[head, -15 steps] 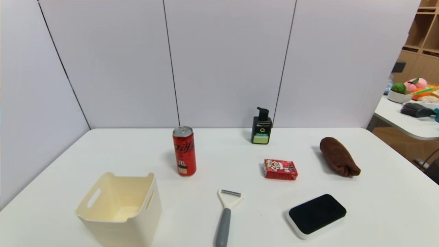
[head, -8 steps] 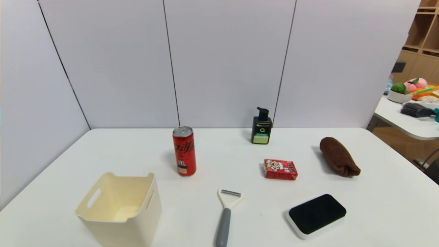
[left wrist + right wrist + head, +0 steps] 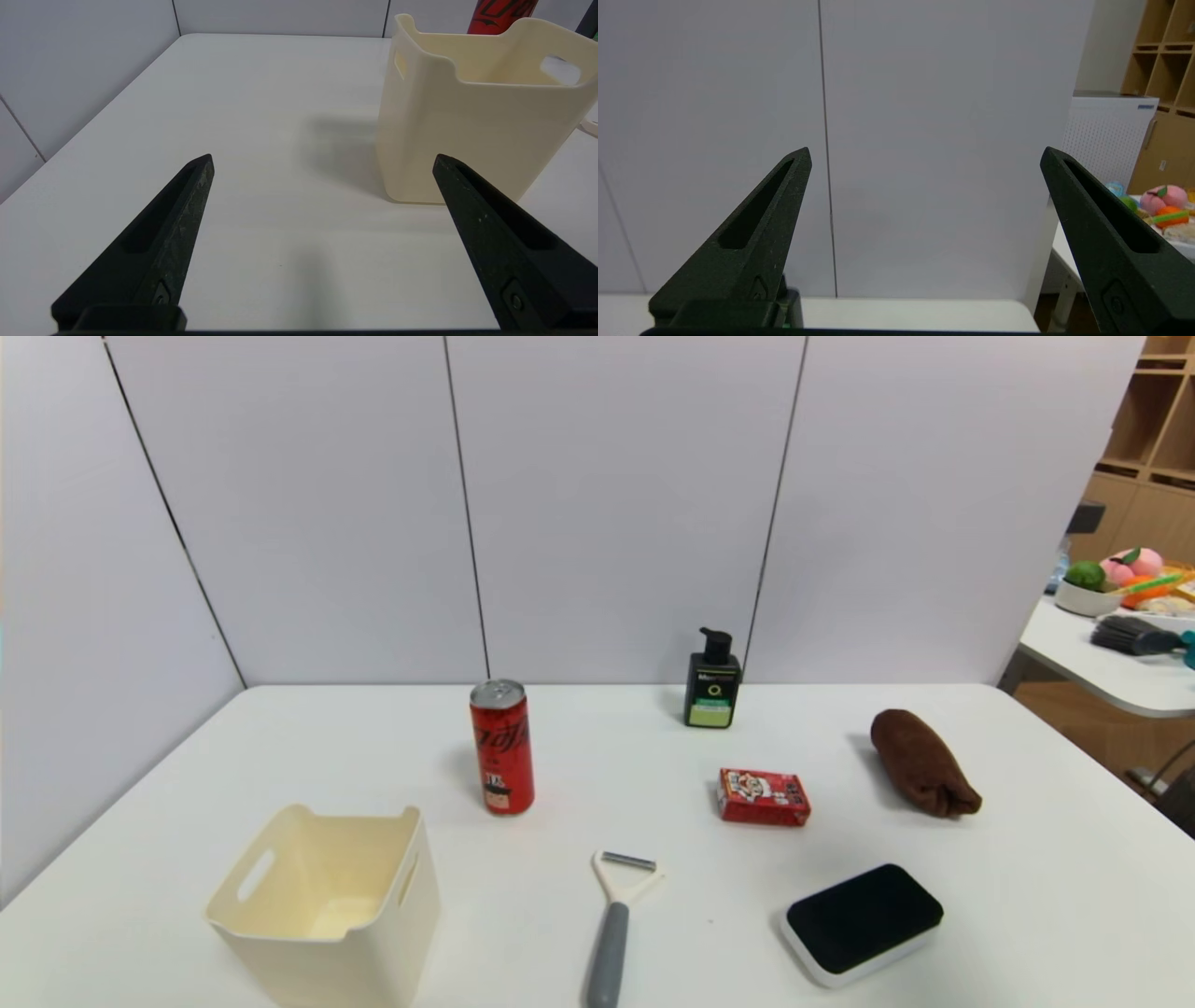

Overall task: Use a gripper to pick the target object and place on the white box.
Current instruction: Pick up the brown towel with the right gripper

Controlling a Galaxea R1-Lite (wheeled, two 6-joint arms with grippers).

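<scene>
White tabletop (image 3: 373,747) under grey wall panels carries the brown towel (image 3: 922,763), lying loose and untouched, well to the right of the cream box (image 3: 327,905) and farther back. Between towel and box sit a red carton (image 3: 763,796), a peeler (image 3: 613,924) and a red can (image 3: 502,747), with a black pad (image 3: 861,918) in front of the towel. My left gripper (image 3: 322,161) hovers just beside the box with fingers spread wide and empty, while my right gripper (image 3: 924,156), equally wide and empty, faces the wall above the table's far edge.

Lab — partition panels (image 3: 616,504), test table (image 3: 1027,896).
</scene>
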